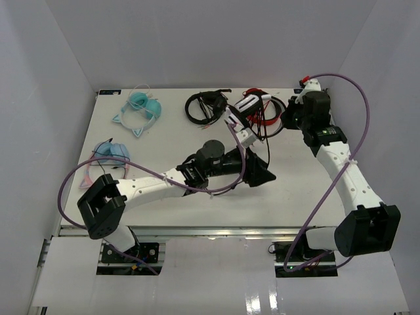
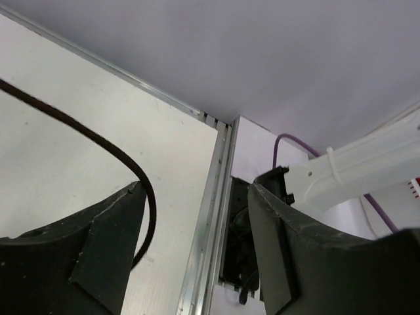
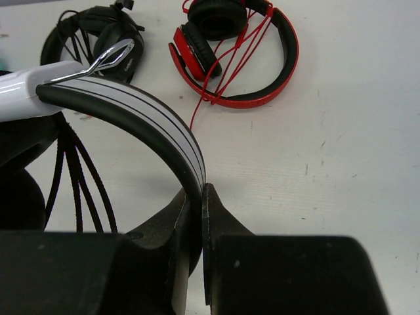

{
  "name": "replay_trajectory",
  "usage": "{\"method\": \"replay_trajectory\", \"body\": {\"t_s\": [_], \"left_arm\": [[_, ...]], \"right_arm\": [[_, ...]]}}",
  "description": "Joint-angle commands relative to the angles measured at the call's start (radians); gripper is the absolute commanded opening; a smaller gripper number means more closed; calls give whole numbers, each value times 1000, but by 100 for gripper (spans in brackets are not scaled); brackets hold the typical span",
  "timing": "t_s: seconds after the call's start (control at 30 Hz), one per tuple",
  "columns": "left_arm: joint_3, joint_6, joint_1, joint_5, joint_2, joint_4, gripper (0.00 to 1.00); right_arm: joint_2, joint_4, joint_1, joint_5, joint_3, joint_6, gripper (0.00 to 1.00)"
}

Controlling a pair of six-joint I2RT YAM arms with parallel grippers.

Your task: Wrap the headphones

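The white headphones (image 1: 247, 105) hang above the table's back middle. Their white, black-padded headband (image 3: 151, 121) is clamped between my right gripper's (image 3: 202, 191) fingers. Several strands of their thin black cable (image 3: 72, 177) hang at the left of the right wrist view. My right gripper (image 1: 289, 115) reaches left from the back right. My left gripper (image 1: 260, 172) is high over the table's middle, beside the headphones, open and empty. In the left wrist view the cable (image 2: 98, 141) curves down past the inner edge of the left finger (image 2: 98, 256) of the left gripper (image 2: 197, 190), and nothing grips it.
Red headphones (image 1: 266, 115) (image 3: 236, 56) and an all-black pair (image 1: 205, 106) (image 3: 98, 33) lie at the back. A teal pair (image 1: 141, 108) and a pink-blue pair (image 1: 108, 156) lie at the left. The table's metal edge (image 2: 210, 197) runs along the front.
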Motion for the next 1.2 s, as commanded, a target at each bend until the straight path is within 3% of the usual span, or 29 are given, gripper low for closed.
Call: {"method": "replay_trajectory", "body": {"t_s": [0.0,0.2,0.4,0.5,0.73,0.87,0.97,1.03,1.07,1.17], "left_arm": [[-110,209,-43,-67,-108,44,82],[-361,451,-50,-175,-207,26,89],[-521,629,-50,-261,-157,144,93],[-519,687,-50,-254,-72,166,94],[-402,747,-44,-468,120,157,97],[-287,736,-18,-417,239,53,95],[-162,729,-11,-344,332,-54,82],[-138,715,-5,-319,370,-67,67],[-134,709,-3,-308,383,-68,57],[-172,693,5,-295,369,-39,14]], "right_arm": [[-111,77,-11,-159,51,140,8],[-158,35,-29,-222,84,127,8],[-198,1,-51,-327,109,127,8],[-206,3,-69,-431,110,120,8],[-235,35,-96,-684,85,53,8],[-244,48,-103,-722,74,70,8],[-252,55,-119,-754,77,102,8],[-260,54,-128,-776,81,114,8],[-265,53,-131,-785,82,118,8],[-286,51,-138,-805,81,116,8]]}}
